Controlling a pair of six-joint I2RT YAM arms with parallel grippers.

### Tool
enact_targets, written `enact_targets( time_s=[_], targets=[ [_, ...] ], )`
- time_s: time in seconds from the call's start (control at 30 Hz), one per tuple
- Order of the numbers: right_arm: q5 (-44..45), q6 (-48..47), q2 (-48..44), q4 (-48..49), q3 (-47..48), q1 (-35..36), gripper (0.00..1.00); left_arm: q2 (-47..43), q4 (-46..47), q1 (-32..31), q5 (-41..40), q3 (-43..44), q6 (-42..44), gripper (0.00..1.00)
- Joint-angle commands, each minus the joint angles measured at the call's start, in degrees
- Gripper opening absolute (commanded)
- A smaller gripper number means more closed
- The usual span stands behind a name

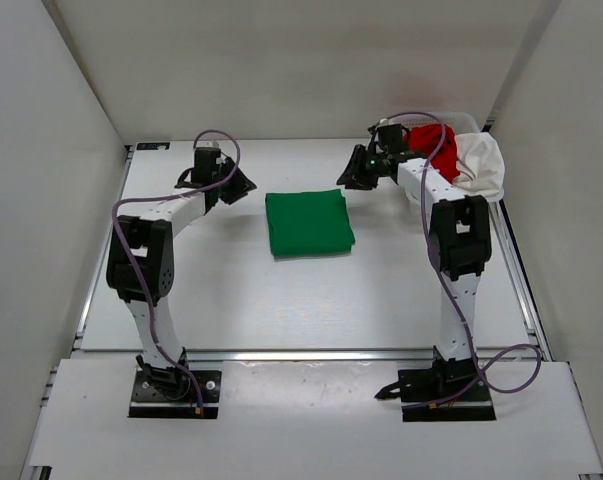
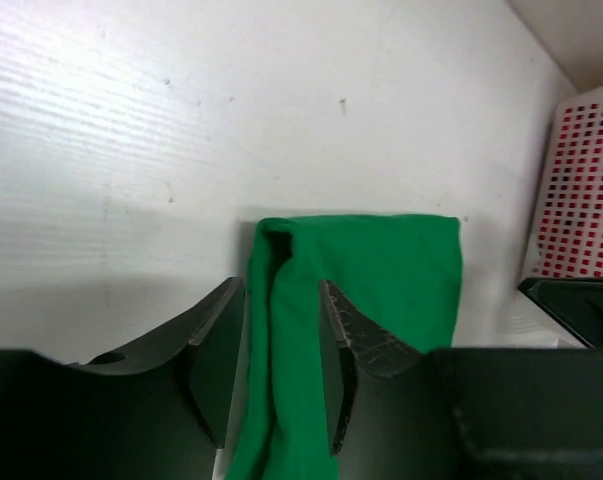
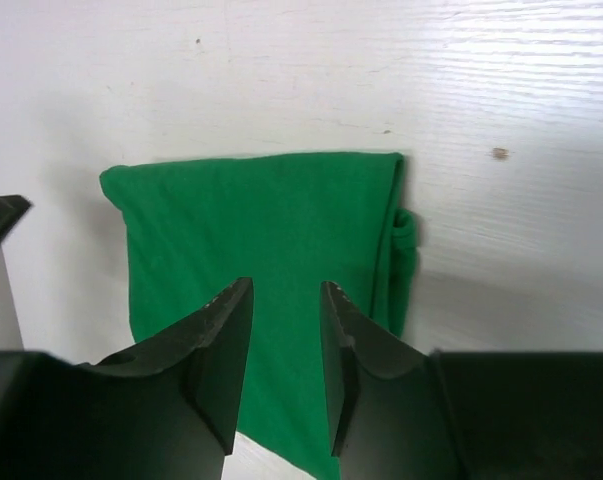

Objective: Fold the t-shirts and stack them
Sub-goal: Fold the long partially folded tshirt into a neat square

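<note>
Green t-shirt point(image 1: 308, 223) lies folded mid-table point(image 1: 211, 290), between the arms. Left gripper point(image 1: 241, 186) and right gripper point(image 1: 349, 178) flank it, jaws apart, holding nothing. Risk: a finger snags an edge and undoes the fold. Red t-shirt point(image 1: 436, 148) and white t-shirt point(image 1: 481, 160) are bunched in the basket point(image 2: 581, 180), so they may tangle.

The green t-shirt point(image 1: 308, 223) lies flat at the centre of the frame, folded into a rectangle. The red t-shirt point(image 1: 436, 148) and white t-shirt point(image 1: 481, 165) sit crumpled together at upper right.
</note>
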Motion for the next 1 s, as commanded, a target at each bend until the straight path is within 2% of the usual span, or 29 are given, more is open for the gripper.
enact_targets(
  time_s=[0.0, 0.03, 0.13, 0.23, 0.33, 0.4, 0.47, 0.63, 0.8, 0.9, 0.97],
  targets=[
    [1.69, -2.01, -4.79, -1.00, 1.35, 0.36, 0.32, -6.58, 4.63, -1.81, 1.38, 0.71, -0.81, 0.45],
    [2.74, -1.93, -6.19, 0.57, -0.24, 0.54, 0.31, -7.03, 4.63, -3.74, 1.12, 0.35, -0.02, 0.45],
    [1.62, -1.05, -10.59, 9.34, -10.00, 1.59, 0.13, -7.74, 9.44, -8.58, 0.76, -3.94, -0.97, 0.45],
    [-1.37, -0.60, -9.19, 8.33, -12.12, 2.30, 0.00, -5.20, 10.96, -12.62, 2.17, -6.59, -1.78, 0.44],
    [0.29, 1.14, -12.96, 15.23, -22.73, 3.79, 0.00, -5.36, 14.55, -15.00, 1.82, -12.55, -3.00, 0.41],
    [-0.32, 3.16, -15.51, 19.99, -31.33, 3.79, 0.00, -6.32, 19.20, -14.84, 2.08, -19.57, -5.28, 0.41],
    [-0.93, 3.70, -15.09, 22.64, -34.52, 3.27, 0.00, -7.12, 22.02, -14.31, 1.47, -23.62, -5.99, 0.41],
    [-1.90, 3.70, -11.75, 23.78, -37.87, 1.68, 0.00, -9.13, 26.94, -13.70, 2.43, -30.66, -7.83, 0.40],
    [-2.00, 3.18, -13.93, 25.20, -39.11, 1.33, 0.00, -15.10, 33.72, -12.64, 3.93, -38.31, -10.66, 0.42],
    [-3.39, 3.43, -15.42, 24.23, -37.79, 2.03, 0.01, -19.67, 31.54, -12.38, 2.27, -38.67, -8.38, 0.49],
    [-4.80, 3.61, -16.57, 25.54, -37.87, 2.47, 0.08, -21.70, 28.37, -11.50, -0.89, -37.80, -6.27, 0.54]
  ],
)
